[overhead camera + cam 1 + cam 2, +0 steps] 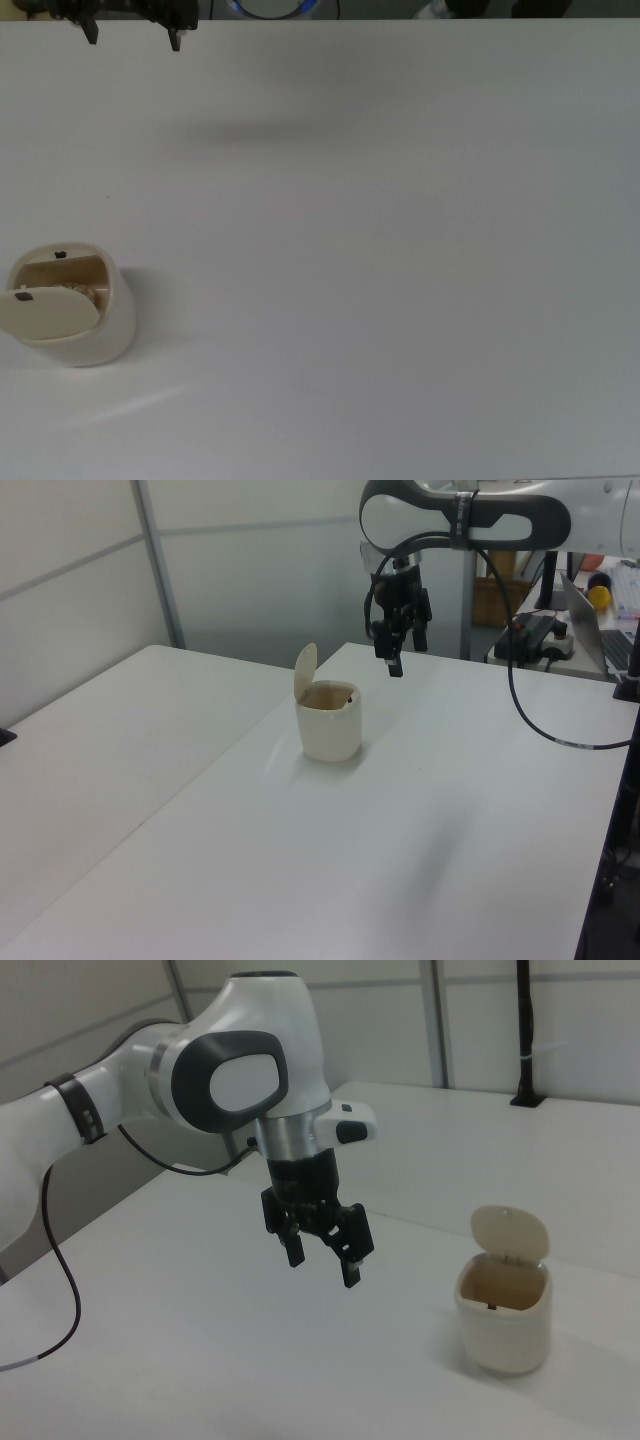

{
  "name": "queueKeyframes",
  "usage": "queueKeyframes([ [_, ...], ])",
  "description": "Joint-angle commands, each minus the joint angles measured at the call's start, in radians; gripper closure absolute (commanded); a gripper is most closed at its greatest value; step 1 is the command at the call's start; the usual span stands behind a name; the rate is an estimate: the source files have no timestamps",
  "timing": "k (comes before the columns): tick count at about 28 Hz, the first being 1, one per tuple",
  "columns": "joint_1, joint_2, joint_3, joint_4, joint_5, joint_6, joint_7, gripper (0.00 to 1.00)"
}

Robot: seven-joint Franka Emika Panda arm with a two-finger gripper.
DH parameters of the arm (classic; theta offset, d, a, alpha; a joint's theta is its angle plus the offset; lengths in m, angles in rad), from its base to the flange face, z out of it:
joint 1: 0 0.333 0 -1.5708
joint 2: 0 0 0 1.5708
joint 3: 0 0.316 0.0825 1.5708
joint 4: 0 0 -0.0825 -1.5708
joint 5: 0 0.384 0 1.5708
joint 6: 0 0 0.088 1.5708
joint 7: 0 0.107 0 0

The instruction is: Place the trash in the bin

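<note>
inside the round plastic bin (100,335), lumpy trash (80,291)

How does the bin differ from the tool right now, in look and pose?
The bin is cream-white and rounded; the tool is black and angular. The bin stands on the table with its lid swung up; the tool hangs in the air to the right view's left of it, fingers spread and holding nothing. Both are open.

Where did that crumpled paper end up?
In the top view, the paper sits inside the bin at the left edge, just behind its lid; the hand hangs apart, open.
</note>
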Motion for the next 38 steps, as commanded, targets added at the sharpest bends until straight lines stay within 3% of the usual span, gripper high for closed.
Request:
queueKeyframes([
  [1,0.002,-0.021,-0.009,-0.034,0.024,-0.005,-0.046,0.00],
  [38,0.002,-0.015,-0.008,-0.051,0.024,0.012,-0.045,0.00],
])
